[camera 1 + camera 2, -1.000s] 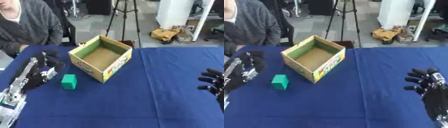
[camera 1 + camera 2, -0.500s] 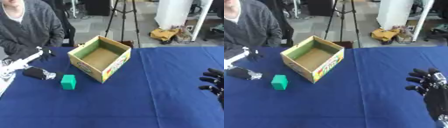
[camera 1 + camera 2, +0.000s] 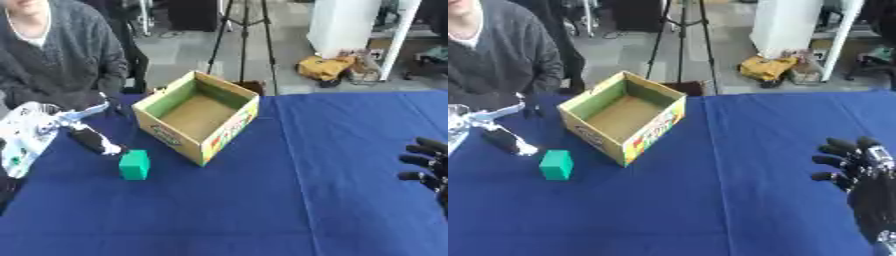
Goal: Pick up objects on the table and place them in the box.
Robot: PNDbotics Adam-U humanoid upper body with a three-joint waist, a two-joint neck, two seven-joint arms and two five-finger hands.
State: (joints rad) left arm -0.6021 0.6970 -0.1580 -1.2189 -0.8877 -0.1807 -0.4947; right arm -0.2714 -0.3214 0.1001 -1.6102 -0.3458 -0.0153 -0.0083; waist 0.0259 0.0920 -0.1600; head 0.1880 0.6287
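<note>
Small green foam block (image 3: 134, 165) at left centre on blue cloth, just left of open cardboard box (image 3: 199, 116). Left hand (image 3: 94, 142) beside it, finger state unclear. Best to close squarely across block sides. Right hand (image 3: 852, 162) idle lower right, fingers relaxed apart.

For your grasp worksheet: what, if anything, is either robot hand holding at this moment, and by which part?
Nothing is held. The green block lies free on the table beside the box. The right hand is open and empty; the left hand hangs near the block, its fingers unclear.

Black right hand (image 3: 866, 170) with segmented fingers; whitish, silver-jointed left arm (image 3: 31, 135), blurred.
</note>
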